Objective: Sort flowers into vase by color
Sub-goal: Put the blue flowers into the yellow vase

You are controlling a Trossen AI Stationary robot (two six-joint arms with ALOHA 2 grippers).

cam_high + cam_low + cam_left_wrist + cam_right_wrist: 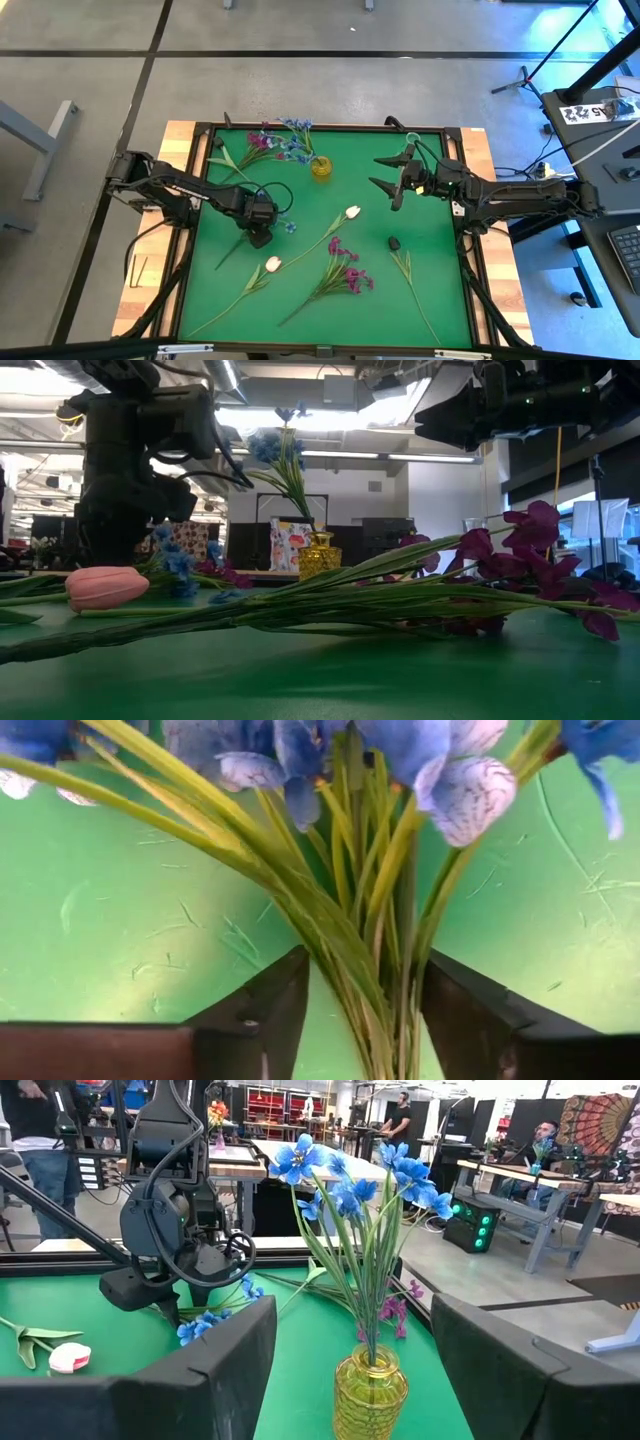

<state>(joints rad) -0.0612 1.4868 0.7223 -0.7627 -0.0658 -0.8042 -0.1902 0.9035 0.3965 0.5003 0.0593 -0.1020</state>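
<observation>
A blue flower (287, 226) lies on the green mat (440, 200) left of centre. My left gripper (262, 236) points down over it, open, one finger on each side of the stem bundle (365, 920) just below the blossoms. A yellow glass vase (320, 167) at the far middle holds blue flowers (350, 1190). My right gripper (386, 172) hangs open and level to the right of the vase (370, 1390), holding nothing. Two white tulips (352, 212) (273, 264) and a magenta flower (346, 268) lie on the mat. My left gripper comes at the blue flower's stems (400, 970) from above, with its fingers across them. One finger (460, 1020) stands right against the bundle and the other (265, 1015) stands a little off. Whether either finger touches the stems, I cannot tell. The flower lies flat on the mat.
More purple and blue flowers (262, 142) lie at the far left beside the vase. A green stem (412, 285) and a small dark lump (395, 243) lie at the near right. A raised dark frame (330, 127) rims the mat. Bare mat shows at the right.
</observation>
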